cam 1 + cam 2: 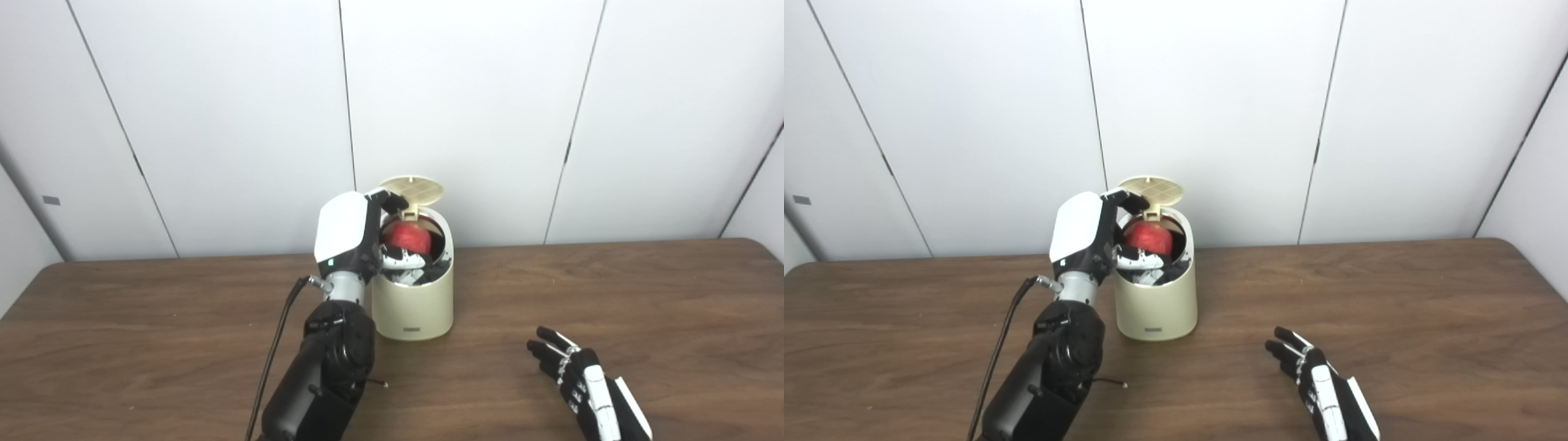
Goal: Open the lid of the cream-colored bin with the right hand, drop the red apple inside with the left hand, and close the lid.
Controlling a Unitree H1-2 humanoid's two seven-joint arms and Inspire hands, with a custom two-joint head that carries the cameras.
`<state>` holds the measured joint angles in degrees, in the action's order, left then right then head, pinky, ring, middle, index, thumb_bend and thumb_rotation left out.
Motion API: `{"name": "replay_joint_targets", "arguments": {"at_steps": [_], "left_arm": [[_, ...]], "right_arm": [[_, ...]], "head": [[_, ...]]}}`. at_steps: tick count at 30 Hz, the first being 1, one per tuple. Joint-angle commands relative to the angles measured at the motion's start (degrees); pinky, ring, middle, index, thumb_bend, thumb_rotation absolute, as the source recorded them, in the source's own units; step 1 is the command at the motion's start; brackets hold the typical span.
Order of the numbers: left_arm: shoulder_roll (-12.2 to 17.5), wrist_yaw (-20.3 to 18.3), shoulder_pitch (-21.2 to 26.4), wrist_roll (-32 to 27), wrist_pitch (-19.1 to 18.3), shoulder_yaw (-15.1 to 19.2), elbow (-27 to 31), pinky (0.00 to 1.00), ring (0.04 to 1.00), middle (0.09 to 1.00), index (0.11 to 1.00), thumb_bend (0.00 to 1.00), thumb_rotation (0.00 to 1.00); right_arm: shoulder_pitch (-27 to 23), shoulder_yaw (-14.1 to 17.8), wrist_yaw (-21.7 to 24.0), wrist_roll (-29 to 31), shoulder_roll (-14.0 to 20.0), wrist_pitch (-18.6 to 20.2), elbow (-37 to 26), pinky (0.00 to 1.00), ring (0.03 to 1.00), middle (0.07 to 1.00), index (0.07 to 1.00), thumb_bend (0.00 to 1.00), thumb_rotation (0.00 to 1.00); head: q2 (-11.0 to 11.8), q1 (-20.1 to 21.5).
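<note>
With the lid [411, 188] tipped up at the bin's [413, 306] twelve o'clock, the left hand [367, 236] grips the red apple [407, 235] in the mouth and should spread only once centred, while the right hand [579, 376] hovers partly open at five o'clock.

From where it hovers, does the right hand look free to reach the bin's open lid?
Probably yes: the right hand hovers partly open over bare table, the lid stands up, though the left hand crowds its near-left side.
</note>
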<state>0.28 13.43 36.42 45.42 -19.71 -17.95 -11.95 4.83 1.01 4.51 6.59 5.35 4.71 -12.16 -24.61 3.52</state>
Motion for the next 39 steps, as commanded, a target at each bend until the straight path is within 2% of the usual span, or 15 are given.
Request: {"name": "replay_joint_targets", "arguments": {"at_steps": [1,9,11,12,13,14,15,16,18,21,26,28,35,39], "left_arm": [[0.75,-0.52,1.28,1.23,-1.11,-0.02,0.93,0.54,0.654,0.716,0.694,1.00,0.00],[0.56,-0.42,1.13,0.99,-1.25,0.10,1.54,0.55,0.667,0.730,0.692,0.99,0.00],[0.47,-0.03,1.15,0.80,-0.96,0.26,1.41,0.46,0.567,0.646,0.643,0.96,0.00],[0.37,0.12,1.16,0.51,-0.79,0.46,1.31,0.45,0.549,0.631,0.635,0.95,0.00],[0.27,0.31,1.17,0.25,-0.64,0.64,1.21,0.43,0.525,0.604,0.607,0.91,0.00],[0.15,0.58,1.12,0.10,-0.50,0.81,1.19,0.41,0.501,0.534,0.538,0.68,0.00],[0.03,0.80,0.94,0.05,-0.44,0.94,1.43,0.40,0.456,0.535,0.514,0.59,0.00],[-0.05,0.93,0.81,0.07,-0.42,1.01,1.63,0.39,0.434,0.552,0.489,0.53,0.00],[-0.20,1.37,0.50,-0.17,0.13,1.26,1.93,0.36,0.432,0.557,0.479,0.49,0.00],[-0.43,1.87,0.04,-1.13,1.45,1.90,2.57,0.33,0.417,0.528,0.491,0.48,0.00],[-0.83,3.35,-0.39,-2.59,4.09,3.15,3.51,0.33,0.392,0.474,0.505,0.47,0.00],[-1.10,3.84,-0.44,-3.28,4.56,3.73,3.89,0.33,0.402,0.481,0.500,0.47,0.00],[-1.95,5.16,-0.79,-4.79,5.56,5.58,6.30,0.53,0.475,0.513,0.459,0.50,0.00],[-2.33,5.89,-1.43,-6.45,7.42,6.79,8.07,0.41,0.444,0.523,0.460,0.50,0.00]], "right_arm": [[0.20,-0.78,0.94,-0.08,0.29,0.63,-1.12,0.89,0.865,0.790,0.810,0.48,1.00],[0.29,-0.64,0.73,0.11,0.23,1.26,-1.53,0.89,0.863,0.786,0.809,0.48,1.00],[0.29,-0.54,0.65,0.31,0.08,1.51,-1.62,0.89,0.861,0.784,0.805,0.49,0.99],[0.29,-0.51,0.61,0.31,0.05,1.60,-1.61,0.89,0.861,0.784,0.804,0.49,0.99],[0.28,-0.47,0.56,0.31,0.01,1.71,-1.59,0.89,0.861,0.783,0.806,0.49,0.99],[0.28,-0.41,0.50,0.38,-0.06,1.83,-1.55,0.89,0.861,0.782,0.807,0.50,0.99],[0.28,-0.38,0.41,0.34,-0.09,2.08,-1.59,0.89,0.864,0.781,0.808,0.50,0.99],[0.29,-0.35,0.36,0.31,-0.11,2.28,-1.64,0.90,0.866,0.782,0.808,0.50,1.00],[0.33,-0.35,0.41,0.13,0.00,2.33,-1.62,0.90,0.867,0.782,0.809,0.50,1.00],[0.36,-0.33,0.65,0.12,0.24,1.92,-1.38,0.91,0.872,0.786,0.816,0.49,1.00],[0.47,-0.10,0.73,0.62,0.20,1.91,-1.38,0.89,0.867,0.782,0.813,0.50,1.00],[0.46,-0.11,0.76,0.62,0.27,1.85,-1.33,0.89,0.865,0.780,0.813,0.49,1.00],[0.51,-0.19,0.81,0.11,0.63,1.52,-0.92,0.90,0.868,0.783,0.819,0.48,1.00],[0.47,-0.10,0.78,0.21,0.72,1.65,-0.89,0.90,0.870,0.783,0.817,0.49,1.00]], "head": [[-0.12,0.00],[-0.21,-0.14],[-0.21,-0.14],[-0.21,-0.14],[-0.21,-0.14],[-0.21,-0.14],[-0.27,-0.36],[-0.27,-0.36],[-0.25,-0.43],[-0.27,-0.52],[-0.20,-0.71],[-0.16,-0.81],[-0.17,-1.00],[-0.14,-1.29]]}}
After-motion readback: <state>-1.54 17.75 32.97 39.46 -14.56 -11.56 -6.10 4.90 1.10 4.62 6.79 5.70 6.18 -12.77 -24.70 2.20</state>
